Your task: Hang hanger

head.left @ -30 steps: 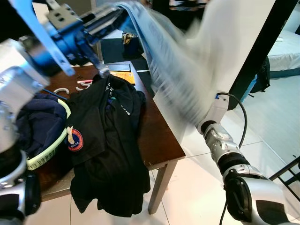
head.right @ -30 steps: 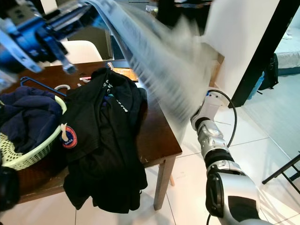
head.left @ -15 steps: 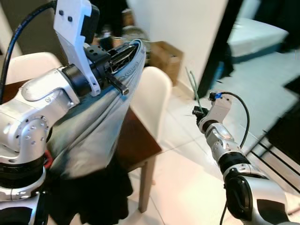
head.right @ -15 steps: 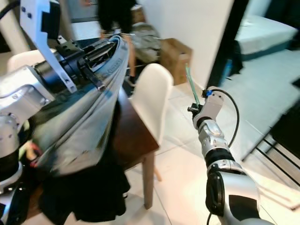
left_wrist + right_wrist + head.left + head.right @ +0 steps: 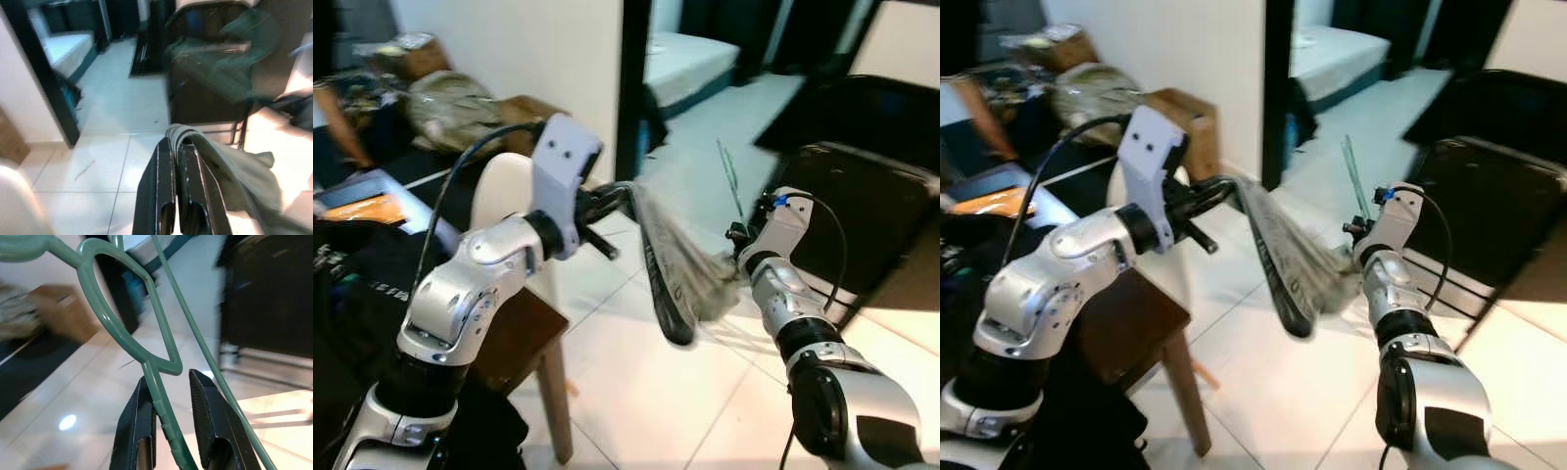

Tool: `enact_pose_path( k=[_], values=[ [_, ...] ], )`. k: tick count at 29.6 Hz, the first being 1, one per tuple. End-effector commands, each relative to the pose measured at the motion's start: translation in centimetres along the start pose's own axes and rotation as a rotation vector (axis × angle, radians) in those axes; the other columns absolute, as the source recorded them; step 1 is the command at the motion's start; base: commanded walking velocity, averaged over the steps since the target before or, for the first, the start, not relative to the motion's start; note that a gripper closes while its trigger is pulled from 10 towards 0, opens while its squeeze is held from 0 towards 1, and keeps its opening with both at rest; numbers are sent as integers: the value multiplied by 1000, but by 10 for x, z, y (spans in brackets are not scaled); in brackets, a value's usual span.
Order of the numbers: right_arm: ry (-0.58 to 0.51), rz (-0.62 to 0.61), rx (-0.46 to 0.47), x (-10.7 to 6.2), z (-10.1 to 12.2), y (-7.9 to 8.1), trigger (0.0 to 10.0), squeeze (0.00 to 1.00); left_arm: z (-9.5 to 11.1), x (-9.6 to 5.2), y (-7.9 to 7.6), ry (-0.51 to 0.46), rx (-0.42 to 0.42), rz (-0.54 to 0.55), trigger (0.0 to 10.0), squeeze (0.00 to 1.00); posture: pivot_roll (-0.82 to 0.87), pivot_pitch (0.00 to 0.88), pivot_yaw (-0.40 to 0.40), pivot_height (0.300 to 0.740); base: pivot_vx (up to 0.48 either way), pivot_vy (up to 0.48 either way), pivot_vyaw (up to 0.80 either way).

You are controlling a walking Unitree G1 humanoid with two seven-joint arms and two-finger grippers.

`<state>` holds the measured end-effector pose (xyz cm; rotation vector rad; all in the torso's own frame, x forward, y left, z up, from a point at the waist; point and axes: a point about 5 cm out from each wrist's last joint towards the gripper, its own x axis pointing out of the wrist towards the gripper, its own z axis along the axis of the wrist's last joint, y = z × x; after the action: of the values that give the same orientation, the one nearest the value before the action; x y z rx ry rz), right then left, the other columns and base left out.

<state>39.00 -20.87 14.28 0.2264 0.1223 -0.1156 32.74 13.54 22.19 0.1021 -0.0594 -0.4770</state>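
The left end effector [image 5: 177,161], fingers pressed together, pinches a grey garment [image 5: 677,269] that hangs over the floor [image 5: 636,392]. The right end effector [image 5: 168,431] grips a green hanger [image 5: 146,333].

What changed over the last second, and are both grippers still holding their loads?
The camera swung away from the table toward the doorway and bedroom, so most of the shift is the robot turning. The left gripper stays shut on the grey garment, which now drapes out over the tiled floor rather than above the table. The right gripper still carries the green hanger, raised in front.
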Motion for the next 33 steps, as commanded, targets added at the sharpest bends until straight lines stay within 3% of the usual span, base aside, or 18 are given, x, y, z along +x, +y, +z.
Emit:
enact_pose_path(
  k=[1,2,4,5,8,13,18,22,28,33],
  values=[
    [2,-3,-32,0,0,1,10000,0,-29,-4,14,85,4,73,10000,0,82,0,-44,740,0,0,-769],
    [2,-3,-32,0,0,1,10000,0,-29,-4,14,85,4,73,10000,0,82,0,-44,740,0,0,-769],
    [-7,-3,-109,1,5,0,10000,0,-60,-11,12,136,-67,118,10000,0,58,0,-53,740,0,0,-769],
    [-7,-3,-109,1,5,0,10000,0,-60,-11,12,136,-67,118,10000,0,58,0,-53,740,0,0,-769],
    [-15,-6,-196,2,12,-6,10000,0,-56,-8,14,14,-210,199,10000,0,54,0,-64,740,0,0,-769],
    [-23,17,-273,2,15,-5,10000,0,-51,2,20,-41,-266,249,10000,0,23,0,-57,740,0,0,-769],
    [-27,35,-308,2,16,-4,10000,0,-51,15,12,-66,-234,250,10000,0,-7,0,-53,740,0,-107,-766],
    [-39,58,-293,3,19,-2,10000,0,-44,28,5,-113,-181,252,10000,0,-6,0,-60,740,0,-441,0],
    [-35,79,-311,4,19,3,10000,0,-43,31,1,-143,-197,239,10000,0,-3,0,-67,740,0,-448,0],
    [-22,104,-336,4,16,9,10000,0,-43,38,-8,-148,-208,213,10000,0,-6,0,-71,740,0,-450,-745]
  ],
)
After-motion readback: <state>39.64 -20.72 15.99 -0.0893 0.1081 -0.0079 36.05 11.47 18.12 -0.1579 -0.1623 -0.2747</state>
